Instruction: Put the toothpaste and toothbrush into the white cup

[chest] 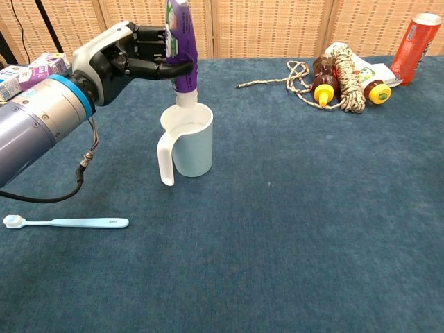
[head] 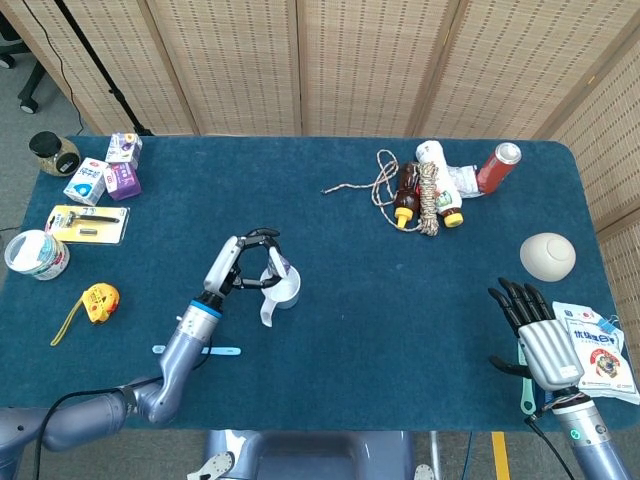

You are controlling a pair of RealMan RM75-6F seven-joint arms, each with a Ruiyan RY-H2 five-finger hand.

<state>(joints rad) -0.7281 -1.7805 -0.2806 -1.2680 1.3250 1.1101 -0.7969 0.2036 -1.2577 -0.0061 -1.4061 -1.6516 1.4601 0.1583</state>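
Chest view: left hand (chest: 128,52) grips glossy purple toothpaste tube (chest: 180,48) upright, cap down, in smooth white cup (chest: 191,142); head view: right hand (head: 540,335) hovers spread, holding nothing, over felt-like blue tabletop (chest: 312,229).

Table clutter on the blue cloth

Yellow tape measure (head: 100,298) sits far left, coiled rope (head: 428,196) lies over two brown bottles (head: 405,195), and a white bowl (head: 548,256) sits right.
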